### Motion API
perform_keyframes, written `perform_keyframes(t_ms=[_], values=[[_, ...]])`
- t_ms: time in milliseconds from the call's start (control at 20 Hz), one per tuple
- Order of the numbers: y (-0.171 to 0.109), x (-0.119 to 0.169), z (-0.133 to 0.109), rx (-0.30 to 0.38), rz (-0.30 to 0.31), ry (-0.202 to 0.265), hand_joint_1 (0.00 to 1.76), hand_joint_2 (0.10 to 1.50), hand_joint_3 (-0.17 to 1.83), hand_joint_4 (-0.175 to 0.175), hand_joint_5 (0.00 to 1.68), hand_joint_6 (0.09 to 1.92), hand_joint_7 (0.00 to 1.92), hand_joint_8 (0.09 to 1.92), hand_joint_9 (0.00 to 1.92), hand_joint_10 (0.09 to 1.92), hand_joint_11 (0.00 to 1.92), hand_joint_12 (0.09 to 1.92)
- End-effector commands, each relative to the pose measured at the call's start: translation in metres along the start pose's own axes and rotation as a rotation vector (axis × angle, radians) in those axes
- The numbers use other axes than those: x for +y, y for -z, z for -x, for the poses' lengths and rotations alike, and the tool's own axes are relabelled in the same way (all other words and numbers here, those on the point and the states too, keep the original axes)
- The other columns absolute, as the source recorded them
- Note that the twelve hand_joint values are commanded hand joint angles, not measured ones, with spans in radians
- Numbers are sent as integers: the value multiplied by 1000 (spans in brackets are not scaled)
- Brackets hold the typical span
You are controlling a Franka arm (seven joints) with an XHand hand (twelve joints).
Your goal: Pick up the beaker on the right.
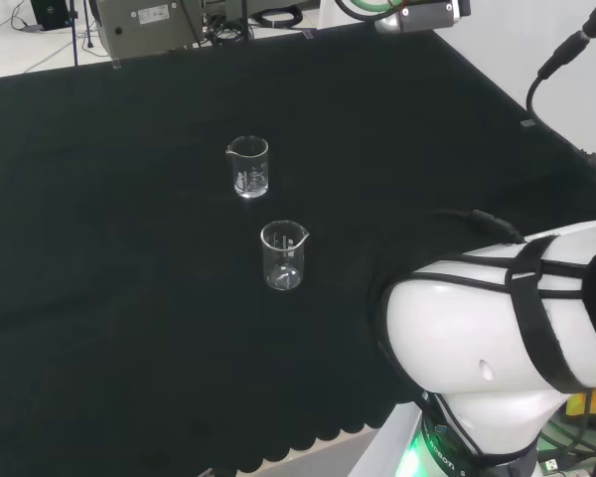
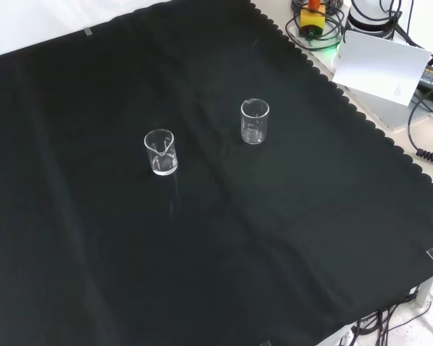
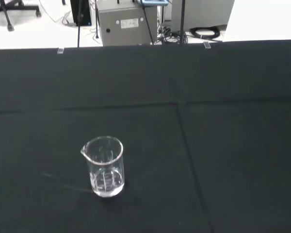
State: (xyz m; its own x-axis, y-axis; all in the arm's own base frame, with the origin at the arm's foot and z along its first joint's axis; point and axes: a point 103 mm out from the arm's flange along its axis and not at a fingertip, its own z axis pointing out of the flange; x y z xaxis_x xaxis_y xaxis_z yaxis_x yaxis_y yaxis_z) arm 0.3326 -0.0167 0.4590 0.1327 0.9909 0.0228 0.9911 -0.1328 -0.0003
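Two clear, empty glass beakers stand upright on the black cloth. In the head view one beaker (image 1: 248,166) stands farther off and the other beaker (image 1: 283,255) is nearer and slightly to the right. The front view shows them side by side: the left beaker (image 2: 161,152) and the right beaker (image 2: 254,121), about a hand's width apart. A single beaker (image 3: 104,167) with a spout appears in the wrist view, some way off on the cloth; I cannot tell for sure which of the two it is. Nothing touches either beaker.
The arm's white link (image 1: 497,338) fills the lower right of the head view. A grey equipment box (image 1: 149,25) and cables lie beyond the cloth's far edge. In the front view a white board (image 2: 379,61) and cables (image 2: 314,21) sit past the scalloped cloth edge.
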Motion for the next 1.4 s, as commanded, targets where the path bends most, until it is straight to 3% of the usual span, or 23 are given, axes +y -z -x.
perform_keyframes(t_ms=[50,350,700,1400], values=[[-46,32,20,55,-13,1,468,1040,295,-5,417,87,265,582,456,627,196,1365],[-99,95,34,96,-47,13,627,897,399,-11,470,87,306,594,511,592,258,1349],[-163,159,27,154,-111,60,665,824,472,-14,467,87,294,598,498,587,247,1346],[-266,199,7,275,-209,125,778,687,531,-13,446,87,261,608,451,598,200,1360]])
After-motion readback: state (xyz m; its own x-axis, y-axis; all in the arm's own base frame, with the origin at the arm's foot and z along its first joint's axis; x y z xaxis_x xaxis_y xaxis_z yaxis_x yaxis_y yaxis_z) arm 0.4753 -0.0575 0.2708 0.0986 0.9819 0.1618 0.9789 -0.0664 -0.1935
